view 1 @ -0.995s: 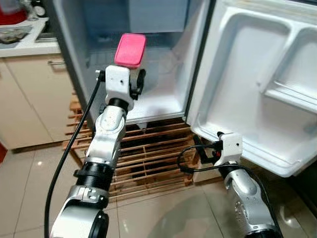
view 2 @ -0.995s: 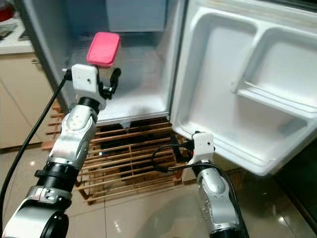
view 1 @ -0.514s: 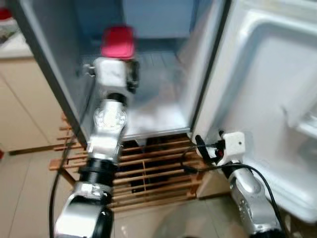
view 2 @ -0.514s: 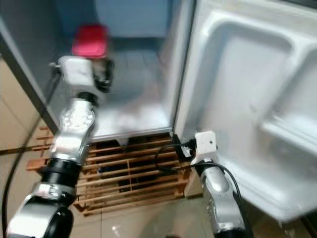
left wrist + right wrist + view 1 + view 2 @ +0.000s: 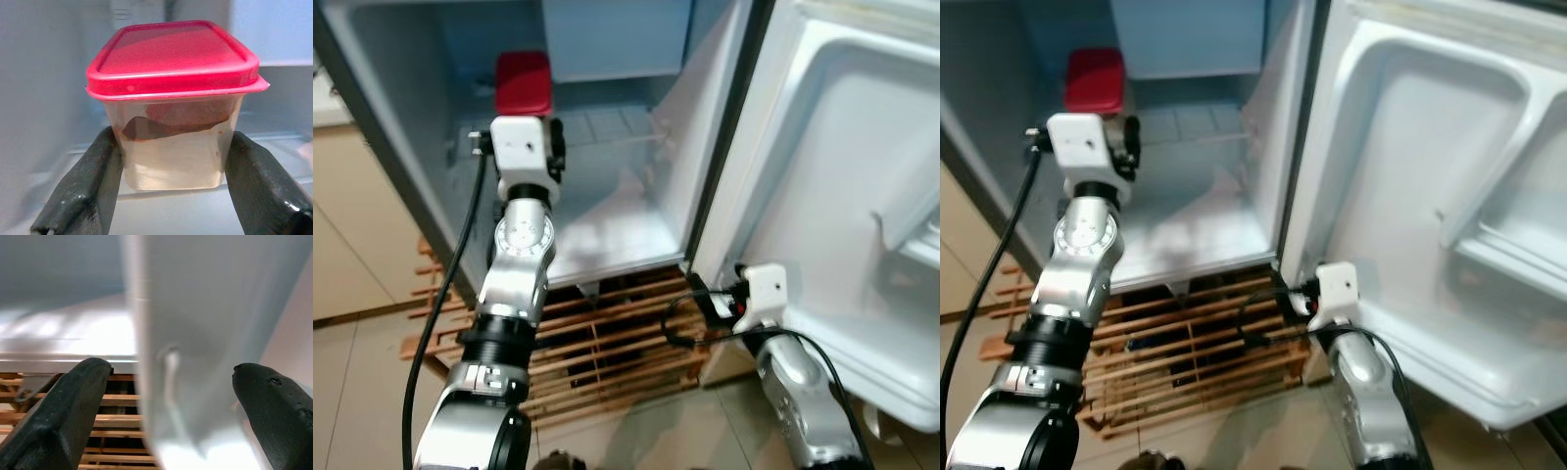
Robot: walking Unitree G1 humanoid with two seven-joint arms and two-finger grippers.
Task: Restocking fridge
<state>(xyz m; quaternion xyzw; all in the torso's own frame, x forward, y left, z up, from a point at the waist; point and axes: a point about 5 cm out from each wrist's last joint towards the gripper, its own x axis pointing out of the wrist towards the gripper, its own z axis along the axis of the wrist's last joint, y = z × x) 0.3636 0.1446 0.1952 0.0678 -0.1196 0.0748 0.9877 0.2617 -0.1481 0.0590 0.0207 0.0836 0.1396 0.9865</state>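
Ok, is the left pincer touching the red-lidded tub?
Touching: the left wrist view shows both fingers pressed against the sides of the red-lidded tub.

Container (image 5: 178, 147): clear square plastic tub, dark brown and cream contents
Lid (image 5: 171, 56): red plastic
Fingers (image 5: 78, 196): black
Fridge interior (image 5: 607, 196): white, pale blue cast
Rack (image 5: 607, 343): light brown wooden slats

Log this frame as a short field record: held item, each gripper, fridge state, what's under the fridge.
held item: clear plastic tub with a red lid, brown and pale contents
left gripper: jaws shut on the tub, inside the fridge compartment
right gripper: jaws open, astride the lower edge of the white fridge door
fridge: door open
under fridge: wooden slatted pallet
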